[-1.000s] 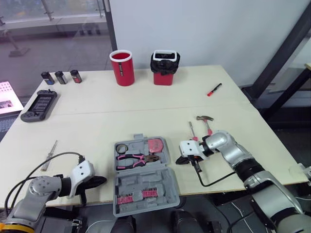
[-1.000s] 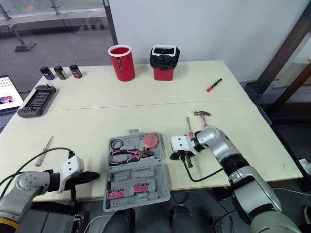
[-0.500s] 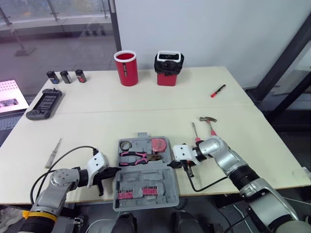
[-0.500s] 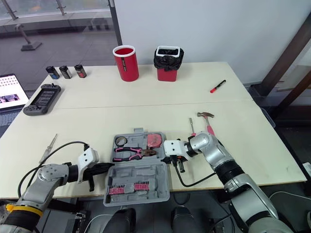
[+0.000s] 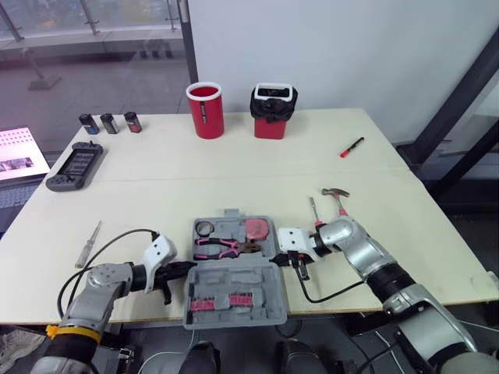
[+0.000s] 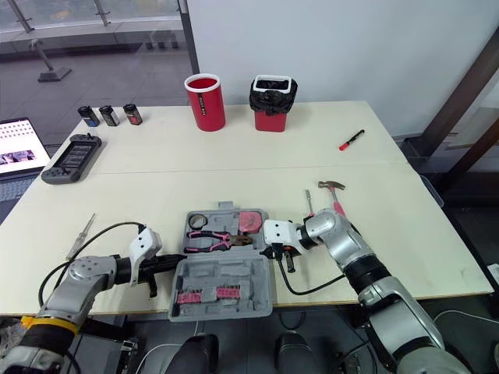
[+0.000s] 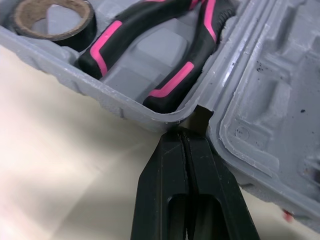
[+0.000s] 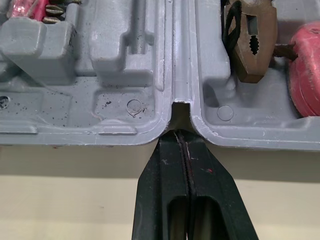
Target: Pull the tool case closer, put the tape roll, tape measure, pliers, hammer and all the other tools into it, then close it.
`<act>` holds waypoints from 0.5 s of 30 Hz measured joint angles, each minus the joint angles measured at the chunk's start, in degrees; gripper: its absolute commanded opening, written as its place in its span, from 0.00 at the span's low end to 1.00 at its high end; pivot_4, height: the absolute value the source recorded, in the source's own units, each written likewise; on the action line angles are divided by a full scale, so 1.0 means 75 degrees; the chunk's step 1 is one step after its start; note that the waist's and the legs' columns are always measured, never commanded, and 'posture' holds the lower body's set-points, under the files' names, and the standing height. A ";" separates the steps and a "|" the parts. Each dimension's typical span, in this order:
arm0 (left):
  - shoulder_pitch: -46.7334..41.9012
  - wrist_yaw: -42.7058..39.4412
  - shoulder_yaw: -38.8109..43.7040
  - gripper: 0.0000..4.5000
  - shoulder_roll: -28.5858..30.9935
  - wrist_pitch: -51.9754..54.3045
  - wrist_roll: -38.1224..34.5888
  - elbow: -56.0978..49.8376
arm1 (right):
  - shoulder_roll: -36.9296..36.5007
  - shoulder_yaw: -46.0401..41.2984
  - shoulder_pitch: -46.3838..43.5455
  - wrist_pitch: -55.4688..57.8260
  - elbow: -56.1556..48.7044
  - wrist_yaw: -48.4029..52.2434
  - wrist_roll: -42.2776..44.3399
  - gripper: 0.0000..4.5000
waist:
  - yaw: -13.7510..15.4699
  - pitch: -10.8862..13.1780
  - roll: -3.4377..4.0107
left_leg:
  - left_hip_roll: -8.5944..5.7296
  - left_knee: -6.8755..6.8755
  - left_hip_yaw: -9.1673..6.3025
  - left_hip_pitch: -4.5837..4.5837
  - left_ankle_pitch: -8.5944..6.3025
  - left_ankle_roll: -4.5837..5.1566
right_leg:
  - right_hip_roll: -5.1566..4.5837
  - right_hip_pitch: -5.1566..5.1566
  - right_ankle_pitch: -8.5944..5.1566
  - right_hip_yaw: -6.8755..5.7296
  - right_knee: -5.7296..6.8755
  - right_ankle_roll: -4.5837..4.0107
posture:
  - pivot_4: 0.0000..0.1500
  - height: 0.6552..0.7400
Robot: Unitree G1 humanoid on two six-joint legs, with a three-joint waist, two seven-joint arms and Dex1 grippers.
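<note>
The grey tool case [image 5: 234, 290] lies open near the table's front edge. Its far half holds a tape roll [image 5: 204, 228], pink-handled pliers [image 5: 222, 248] and a pink tape measure [image 5: 257, 229]; the near half holds bits [image 5: 222, 300]. My left gripper [image 7: 186, 134] is shut, with its tip at the hinge notch on the case's left side. My right gripper [image 8: 182, 135] is shut too, its tip in the hinge notch on the right side. A hammer [image 5: 337, 196] and a pink-handled screwdriver [image 5: 312, 209] lie right of the case. Another screwdriver [image 5: 87, 243] lies far left.
A red cup [image 5: 205, 109] and a red bin with a black liner [image 5: 273, 109] stand at the back. A red marker [image 5: 348, 146] lies back right. A game controller [image 5: 74, 165], three small batteries [image 5: 109, 123] and a laptop [image 5: 15, 156] are at the left.
My left gripper has moved right to the case's left side. The right gripper has moved left to the case's right side. The camera has shifted.
</note>
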 measured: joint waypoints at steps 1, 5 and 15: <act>-0.0131 0.0013 -0.0027 0.01 -0.0052 -0.0040 0.0070 0.0130 | 0.0041 0.0000 -0.0123 -0.0044 0.0210 -0.0002 -0.0002 0.00 | 0.0000 0.0000 0.0000 | 0.0000 0.0000 -0.0001 0.0001 0.0000 0.0000 | 0.0000 0.0001 0.0000 0.0000 0.0000 0.0000 | 1.00 1.00; -0.0674 0.0113 -0.0112 0.01 -0.0149 -0.0260 0.0460 0.0653 | 0.0221 -0.0008 -0.0540 -0.0237 0.0951 -0.0157 -0.0086 0.00 | -0.0014 0.0000 0.0000 | 0.0000 -0.0002 -0.0005 0.0020 0.0001 0.0000 | 0.0002 0.0021 0.0001 -0.0002 0.0000 0.0001 | 1.00 1.00; -0.1766 0.0319 -0.0276 0.01 -0.0352 -0.0768 0.1108 0.1970 | 0.0631 -0.0107 -0.1343 -0.0807 0.2600 -0.0787 -0.0310 0.00 | -0.0028 0.0000 0.0000 | 0.0000 -0.0015 -0.0006 0.0085 0.0000 0.0000 | 0.0002 0.0082 -0.0002 -0.0002 -0.0007 0.0003 | 1.00 1.00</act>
